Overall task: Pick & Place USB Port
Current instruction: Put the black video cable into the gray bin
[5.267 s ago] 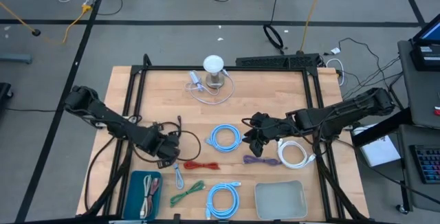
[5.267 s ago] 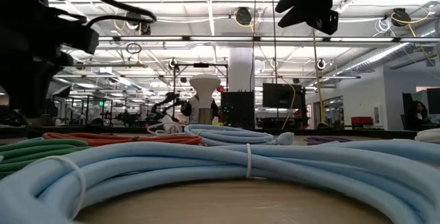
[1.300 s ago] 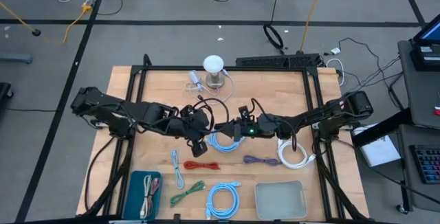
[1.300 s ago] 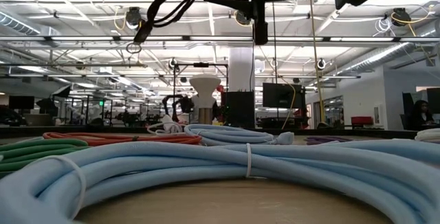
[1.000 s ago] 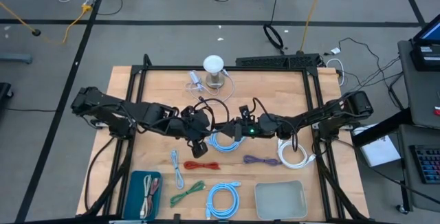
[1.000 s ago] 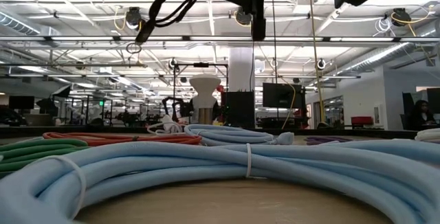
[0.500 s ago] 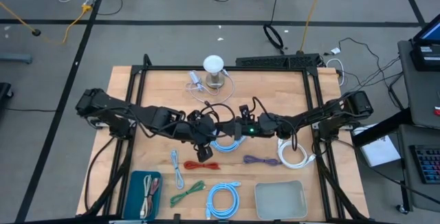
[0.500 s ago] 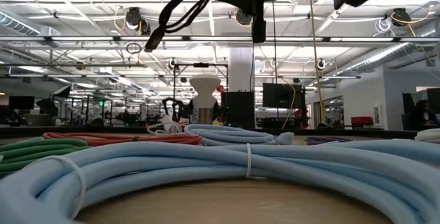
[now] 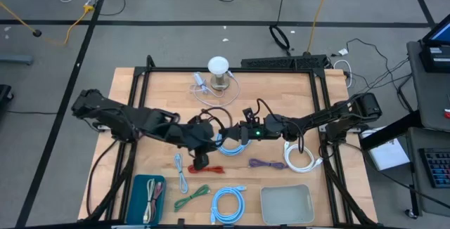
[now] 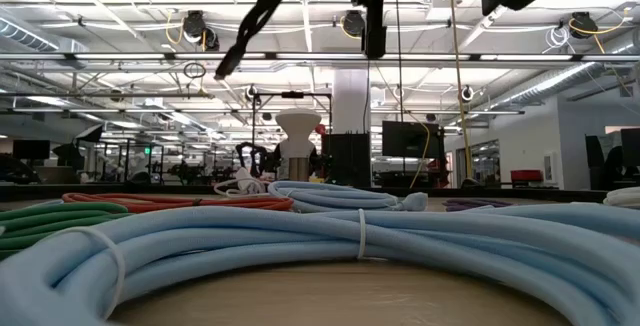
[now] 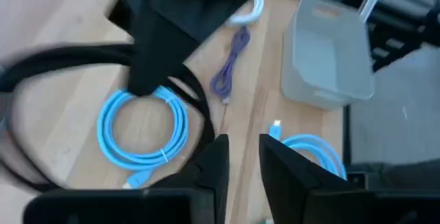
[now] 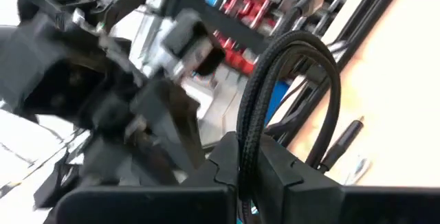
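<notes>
**Both tools at mid-desk, black cable in my right tool**

My right tool [image 12: 249,157] has its fingers pinched almost fully together on a black cable [image 12: 289,93]; in the right wrist view the braided cord loops up out of the gap between them and comes back down, its plug end hanging free. In the high view that tool [image 9: 242,132] sits at the middle of the desk [image 9: 281,92], over the upper blue coil [image 9: 230,142].

My left tool [image 9: 200,160] is just beside it, toward the near side, above the red cable [image 9: 211,169]. In the left wrist view its fingers [image 11: 218,161] stand a narrow gap apart, and I see nothing between them. Below it that view shows the blue coil [image 11: 142,126], a purple cable [image 11: 230,62] and the grey tray [image 11: 328,58].

From the low view I only get a black cord [image 10: 262,21] hanging from the arms overhead, well clear of the coils on the desk.

The teal bin [image 9: 148,199] at the near left corner holds a couple of cables. The grey tray [image 9: 287,204] is near right, with a second blue coil [image 9: 226,204] beside it.
</notes>
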Robot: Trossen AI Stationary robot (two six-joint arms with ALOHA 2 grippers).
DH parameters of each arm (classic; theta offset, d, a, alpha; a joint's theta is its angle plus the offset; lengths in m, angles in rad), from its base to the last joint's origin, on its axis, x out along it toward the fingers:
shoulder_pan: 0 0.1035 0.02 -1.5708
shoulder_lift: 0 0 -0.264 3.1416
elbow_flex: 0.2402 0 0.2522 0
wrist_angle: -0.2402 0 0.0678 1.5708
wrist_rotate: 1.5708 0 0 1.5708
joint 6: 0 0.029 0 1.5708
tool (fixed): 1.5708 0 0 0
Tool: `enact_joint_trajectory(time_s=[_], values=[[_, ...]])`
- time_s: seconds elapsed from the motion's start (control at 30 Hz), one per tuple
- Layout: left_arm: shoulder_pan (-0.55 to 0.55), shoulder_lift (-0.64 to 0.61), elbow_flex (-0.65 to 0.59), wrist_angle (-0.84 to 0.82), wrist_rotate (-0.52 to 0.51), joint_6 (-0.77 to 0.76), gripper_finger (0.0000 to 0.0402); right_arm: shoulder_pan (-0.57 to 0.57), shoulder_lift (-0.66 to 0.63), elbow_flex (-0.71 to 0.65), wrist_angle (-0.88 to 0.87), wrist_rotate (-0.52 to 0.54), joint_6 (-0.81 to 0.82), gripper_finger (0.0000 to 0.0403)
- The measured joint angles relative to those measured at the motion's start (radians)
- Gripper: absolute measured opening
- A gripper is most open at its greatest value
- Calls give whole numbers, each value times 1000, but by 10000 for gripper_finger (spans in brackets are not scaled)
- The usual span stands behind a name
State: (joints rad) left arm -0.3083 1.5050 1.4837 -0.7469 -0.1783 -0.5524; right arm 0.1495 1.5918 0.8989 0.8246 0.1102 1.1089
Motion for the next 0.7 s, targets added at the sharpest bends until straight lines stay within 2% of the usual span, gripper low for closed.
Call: enact_joint_trajectory(time_s=[0.13,0.27,0.37,0.43,0.53,0.7], values=[[-27,-76,0,-98,-78,-84,96,9,-34,0,24,-57,13,12],[-66,-158,1,-276,-213,-180,98,22,-100,0,34,-108,24,11],[-85,-218,-11,-315,-309,-254,98,34,-159,0,41,-115,15,11],[-88,-263,-35,-242,-366,-282,98,47,-199,0,37,-113,-13,11],[-70,-330,-117,1,-372,-249,99,57,-251,4,39,-112,-70,11],[9,-406,-338,492,-214,-214,99,76,-304,4,28,-85,-138,11]])
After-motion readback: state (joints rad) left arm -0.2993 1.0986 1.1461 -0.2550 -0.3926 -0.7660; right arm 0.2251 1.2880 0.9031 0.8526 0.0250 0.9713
